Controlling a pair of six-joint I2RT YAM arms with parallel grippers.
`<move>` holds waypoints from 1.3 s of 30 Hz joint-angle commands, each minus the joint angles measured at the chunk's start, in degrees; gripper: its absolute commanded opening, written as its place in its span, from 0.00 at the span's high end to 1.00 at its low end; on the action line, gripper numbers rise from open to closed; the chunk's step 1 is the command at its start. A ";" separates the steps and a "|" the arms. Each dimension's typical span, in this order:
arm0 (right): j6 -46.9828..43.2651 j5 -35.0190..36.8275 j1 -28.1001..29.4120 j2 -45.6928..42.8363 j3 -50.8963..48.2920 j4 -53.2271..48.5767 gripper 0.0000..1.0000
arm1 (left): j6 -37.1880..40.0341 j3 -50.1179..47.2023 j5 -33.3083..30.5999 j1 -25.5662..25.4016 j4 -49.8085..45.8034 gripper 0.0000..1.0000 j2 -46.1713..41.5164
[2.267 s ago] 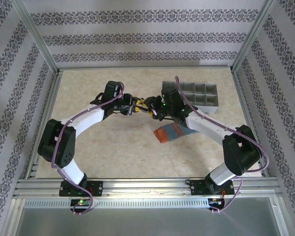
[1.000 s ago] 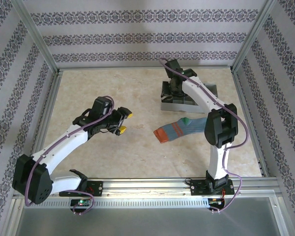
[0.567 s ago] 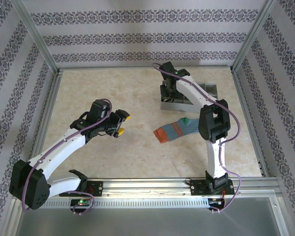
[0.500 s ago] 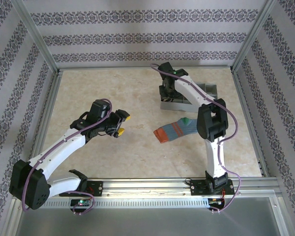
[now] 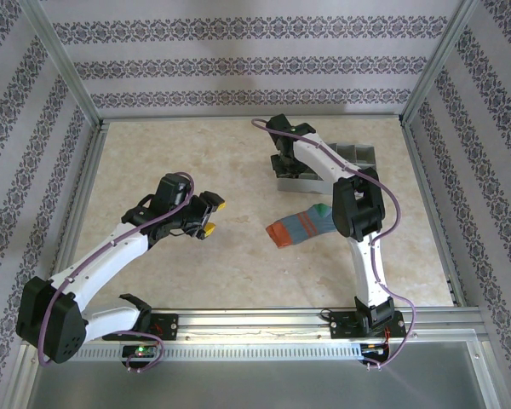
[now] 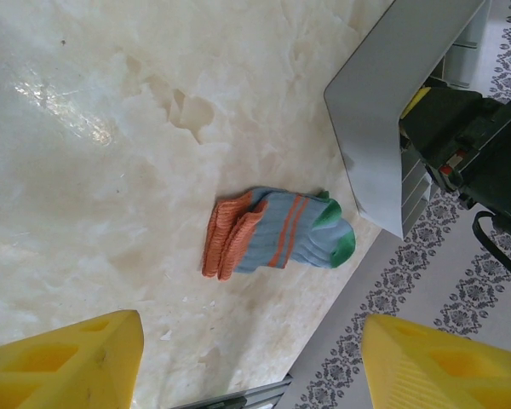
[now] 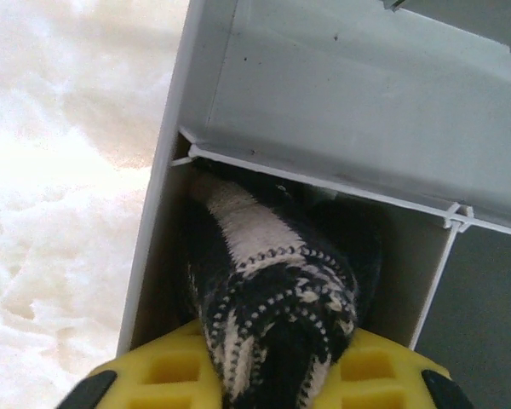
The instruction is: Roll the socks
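Here right gripper (image 7: pixel 271 379) pinches black sock (image 7: pixel 268 273) inside bin (image 7: pixel 341 102), by its outer wall; left gripper (image 6: pixel 251 366) gapes wide over table (image 6: pixel 111 170).

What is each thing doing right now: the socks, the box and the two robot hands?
Black-and-white sock: bunched up, inside a pocket along the box's edge.
Blue-and-orange sock: lying flat on the table, not rolled.
Gray box: upright, open on top.
Left gripper: open, empty, above the table.
Right gripper: fingers on either side of the black-and-white sock; squeezing or not, can't tell.
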 commanded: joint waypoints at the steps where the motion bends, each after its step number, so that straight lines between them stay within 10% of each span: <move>1: -0.59 0.32 0.58 -2.36 0.36 -1.84 0.61 | -0.15 -0.05 -0.43 -0.68 -1.39 0.33 -0.68; 9: 1.99 1.03 -0.49 -16.66 -0.95 -0.45 0.30 | 4.15 2.63 1.14 -0.76 -1.27 0.31 2.54; 16: 9.62 -4.05 -6.09 -38.88 -29.56 16.55 0.38 | 18.21 14.19 3.66 -6.09 -1.75 0.42 16.05; 23: 18.84 -7.74 -11.98 -66.58 -62.93 36.94 0.41 | 34.98 37.57 -0.30 -18.05 -8.44 0.75 40.32; 34: 19.12 -8.70 -13.22 -81.85 -67.72 25.68 0.41 | 39.73 65.80 -11.13 -24.23 -20.49 0.78 69.55; 39: 17.03 -11.82 -12.90 -82.40 -68.50 24.42 0.41 | 32.99 55.32 -11.10 -22.37 -17.32 0.79 66.42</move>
